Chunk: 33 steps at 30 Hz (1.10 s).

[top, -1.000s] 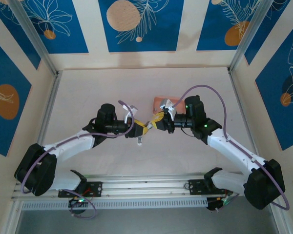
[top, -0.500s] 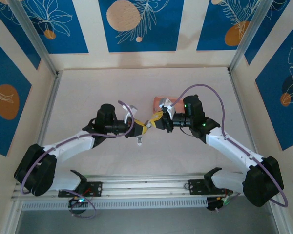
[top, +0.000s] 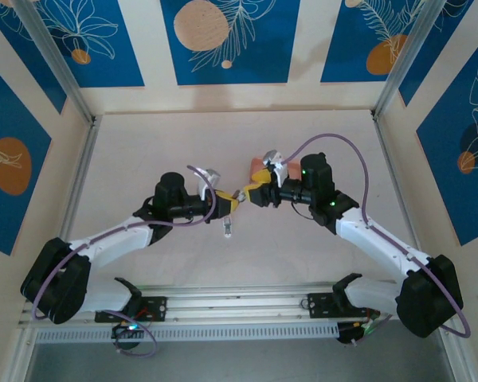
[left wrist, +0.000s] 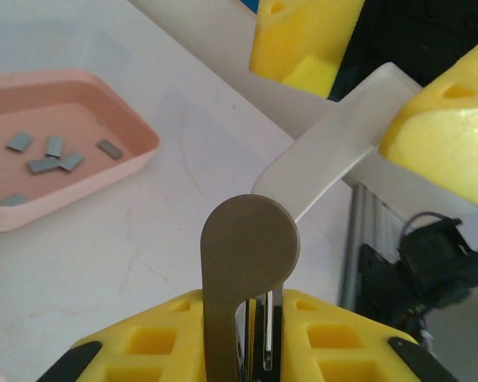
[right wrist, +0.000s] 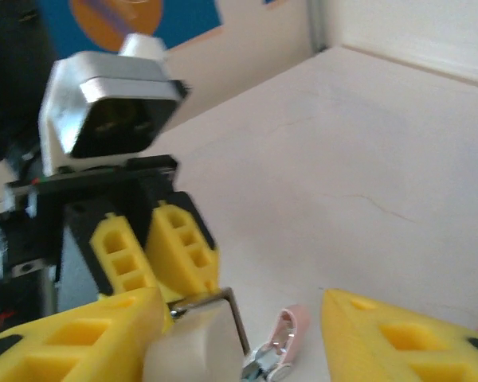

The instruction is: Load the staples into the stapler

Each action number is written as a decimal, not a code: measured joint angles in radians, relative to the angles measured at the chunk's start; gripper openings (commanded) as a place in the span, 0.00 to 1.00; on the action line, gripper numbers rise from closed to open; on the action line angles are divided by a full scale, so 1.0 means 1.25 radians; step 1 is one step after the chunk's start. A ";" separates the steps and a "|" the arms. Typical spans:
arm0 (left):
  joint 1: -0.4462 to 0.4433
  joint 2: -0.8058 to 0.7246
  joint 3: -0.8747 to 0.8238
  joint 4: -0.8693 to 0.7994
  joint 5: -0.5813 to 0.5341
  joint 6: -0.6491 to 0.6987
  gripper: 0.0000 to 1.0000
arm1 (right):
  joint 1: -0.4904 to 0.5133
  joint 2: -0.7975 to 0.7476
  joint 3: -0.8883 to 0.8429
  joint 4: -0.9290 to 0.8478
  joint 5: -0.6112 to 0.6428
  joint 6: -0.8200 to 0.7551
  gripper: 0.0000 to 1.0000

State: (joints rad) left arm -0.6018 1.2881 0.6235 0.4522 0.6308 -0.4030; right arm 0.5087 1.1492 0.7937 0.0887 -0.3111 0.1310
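- Left wrist, at the left gripper (left wrist: 251, 338): clamped part shut on the thin metal arm (left wrist: 249, 247) of the stapler (left wrist: 358, 127), having closed over the last second.
- Across from it, at the right gripper (left wrist: 370, 91): sprung apart from a tight pinch a moment ago, jaws now well open around the white lid (left wrist: 319, 159), brushing it on one side at most, with no real hold.
- Reads as a handover to the left arm alone, with the lid angled away from the metal arm and the channel probably exposed for loading.
- Frees the right arm to fetch a strip, judging by the task; still short of any loading.
- Further out, on the table (left wrist: 103, 239): a shallow pink tray (left wrist: 139, 151), well apart from the held stapler, holding the staples (left wrist: 56, 155), about six small grey strips lying loose and flat on its floor.
- Right wrist: shows a second, pink stapler (right wrist: 285, 338) lying on the table near the grippers, untouched.
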 measured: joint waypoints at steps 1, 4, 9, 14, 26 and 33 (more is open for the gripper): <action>-0.001 0.000 -0.004 0.008 -0.027 -0.004 0.24 | 0.000 0.000 0.006 -0.008 0.028 0.036 0.57; -0.001 0.000 -0.019 0.037 -0.109 -0.012 0.24 | 0.005 0.000 0.033 -0.041 0.109 0.162 0.59; -0.002 0.005 -0.042 0.081 -0.199 -0.031 0.24 | 0.055 0.000 0.047 -0.087 0.215 0.352 0.62; -0.002 0.011 -0.045 0.090 -0.235 -0.036 0.24 | 0.113 0.033 0.056 -0.110 0.266 0.445 0.62; -0.002 0.007 -0.049 0.087 -0.264 -0.045 0.24 | 0.145 0.100 0.082 -0.086 0.311 0.500 0.62; -0.005 0.007 -0.049 0.087 -0.264 -0.054 0.24 | 0.163 0.158 0.094 -0.056 0.319 0.517 0.55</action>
State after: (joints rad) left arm -0.6079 1.2968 0.5625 0.5613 0.3008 -0.4702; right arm 0.7120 1.3472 0.9108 0.0181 0.0875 0.7773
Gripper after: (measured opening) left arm 0.243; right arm 0.586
